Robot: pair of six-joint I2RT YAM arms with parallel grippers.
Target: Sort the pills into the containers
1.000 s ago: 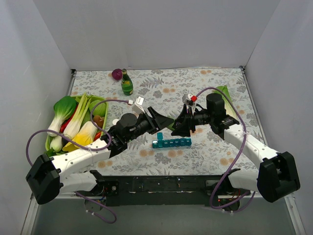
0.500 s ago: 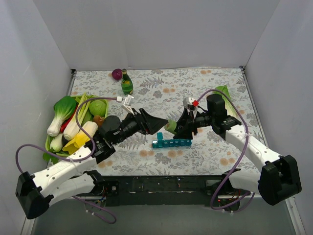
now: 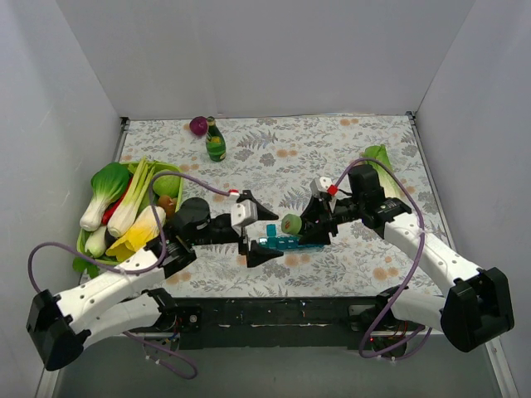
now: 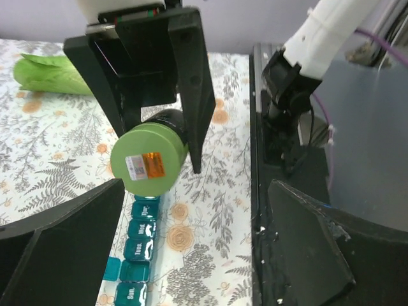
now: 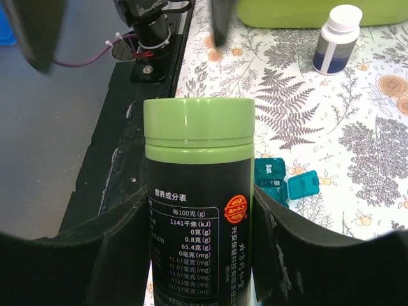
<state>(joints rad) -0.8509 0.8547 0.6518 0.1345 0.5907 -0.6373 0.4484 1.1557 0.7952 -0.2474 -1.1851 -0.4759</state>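
Note:
A black pill bottle with a light green cap (image 5: 197, 191) lies level in my right gripper (image 5: 197, 255), which is shut on its body. The cap (image 3: 291, 224) points left, just above the teal containers strip (image 3: 292, 243) on the table. In the left wrist view the cap's flat face (image 4: 150, 162) shows, with the strip (image 4: 137, 245) below it. One compartment lid (image 5: 303, 185) stands flipped open. My left gripper (image 3: 267, 234) is wide open, one finger on each side of the cap, holding nothing. No pills are in view.
A green tray (image 3: 83, 245) of vegetables sits at the left. A dark green bottle (image 3: 216, 141) and a purple onion (image 3: 198, 125) stand at the back. A leafy vegetable (image 3: 382, 162) lies at the right. A small white-capped bottle (image 5: 336, 38) stands near the tray.
My left gripper has opened wide and turned to face the green cap. My right gripper has carried the bottle a little nearer, over the strip.

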